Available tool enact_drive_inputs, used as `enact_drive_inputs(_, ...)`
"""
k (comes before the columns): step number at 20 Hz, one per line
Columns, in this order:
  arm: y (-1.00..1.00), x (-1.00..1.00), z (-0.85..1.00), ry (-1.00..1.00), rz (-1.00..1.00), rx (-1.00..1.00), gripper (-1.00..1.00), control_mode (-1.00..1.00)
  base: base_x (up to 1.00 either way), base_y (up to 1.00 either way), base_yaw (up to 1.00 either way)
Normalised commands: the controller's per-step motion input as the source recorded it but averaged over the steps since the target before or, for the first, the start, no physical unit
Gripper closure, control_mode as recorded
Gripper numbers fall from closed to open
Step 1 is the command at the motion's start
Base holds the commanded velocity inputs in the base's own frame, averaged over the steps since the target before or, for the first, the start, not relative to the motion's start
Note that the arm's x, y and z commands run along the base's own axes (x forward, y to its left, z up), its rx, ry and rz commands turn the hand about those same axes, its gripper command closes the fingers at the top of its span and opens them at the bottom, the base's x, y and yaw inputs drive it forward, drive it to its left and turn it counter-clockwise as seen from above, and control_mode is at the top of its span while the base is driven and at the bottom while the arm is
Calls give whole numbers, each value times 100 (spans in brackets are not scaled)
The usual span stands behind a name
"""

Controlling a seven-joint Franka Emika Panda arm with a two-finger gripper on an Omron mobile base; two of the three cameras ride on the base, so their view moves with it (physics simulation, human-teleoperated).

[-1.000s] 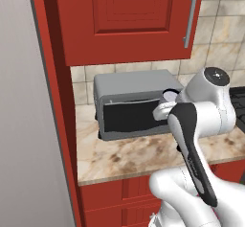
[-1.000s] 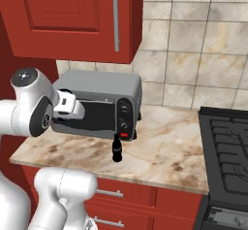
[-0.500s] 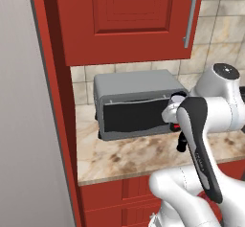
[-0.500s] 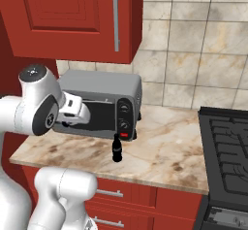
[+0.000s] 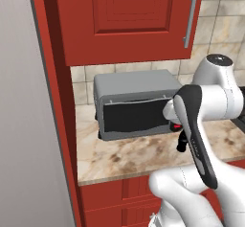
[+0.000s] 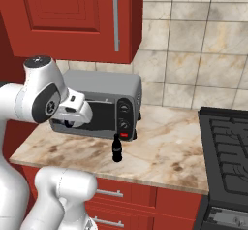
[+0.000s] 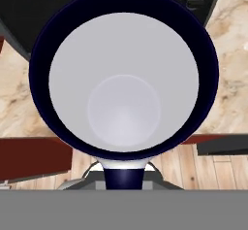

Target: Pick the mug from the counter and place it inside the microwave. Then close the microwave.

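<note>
Holding the mug (image 7: pixel 123 93) up off the table (image 6: pixel 160 151) in tightly shut fingers (image 6: pixel 71 122), moved a little right in front of the grey toaster oven (image 6: pixel 104 86), so picked up fine but yet to go in the microwave.

Marbled beige-brown surface (image 6: pixel 160 146) tops red cabinet fronts (image 6: pixel 140 200), tiled wall behind. Grey boxy toaster oven (image 6: pixel 104 105) sits on surface toward back left, dark glass door facing forward, knobs at its right end. Small dark bottle (image 6: pixel 116 149) stands upright on surface just in front of oven's right end. Black stove (image 6: pixel 225 156) adjoins surface at right.
</note>
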Motion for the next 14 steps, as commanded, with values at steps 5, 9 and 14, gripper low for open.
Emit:
enact_drive_inputs(5, 0, 0, 0, 0, -5, 0, 100, -100, 0, 0, 0)
enact_drive_inputs(9, 0, 0, 0, 0, 0, 0, 100, -100, 0, 0, 0)
enact_drive_inputs(14, 0, 0, 0, 0, 0, 0, 100, -100, 0, 0, 0)
